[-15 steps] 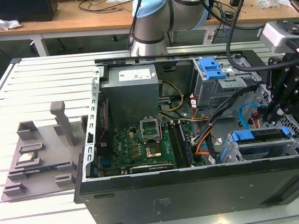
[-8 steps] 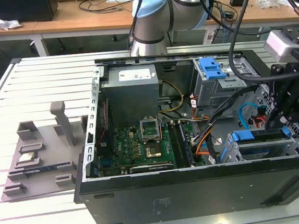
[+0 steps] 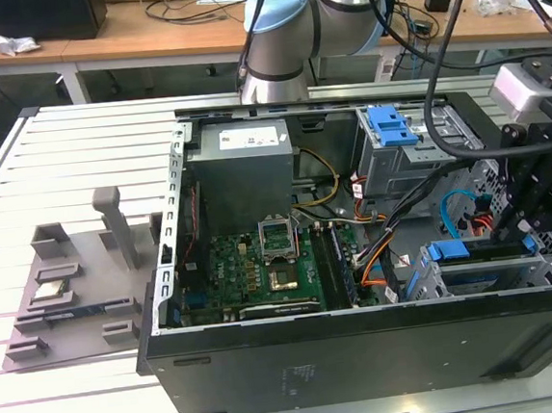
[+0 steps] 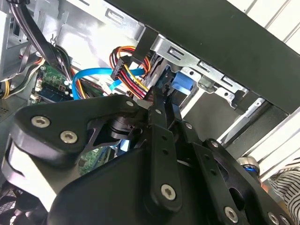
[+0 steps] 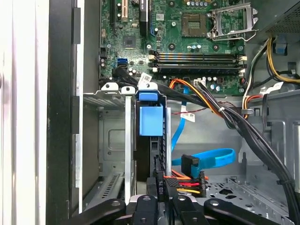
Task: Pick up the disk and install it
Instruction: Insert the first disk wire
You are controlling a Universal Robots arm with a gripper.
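The disk (image 3: 478, 252) stands on edge in the drive bay at the case's front corner, on the exterior view's right. Its blue plastic frame (image 5: 151, 119) sits between the bay's metal rails, and the dark disk body (image 5: 158, 150) runs back toward the camera in the first wrist view. My gripper (image 3: 523, 233) is at the disk's outer end, with black fingers (image 5: 160, 187) close together on that edge. In the second wrist view the fingers (image 4: 158, 110) reach toward the blue frame (image 4: 180, 86) inside the bay.
The open computer case (image 3: 366, 353) lies on a slatted white table (image 3: 68, 147). Inside are a motherboard (image 3: 262, 266), a power supply (image 3: 243, 161) and a grey cage with a blue latch (image 3: 392, 127). Blue and orange cables (image 5: 206, 159) hang beside the bay. A grey fixture (image 3: 70, 282) lies on the exterior view's left.
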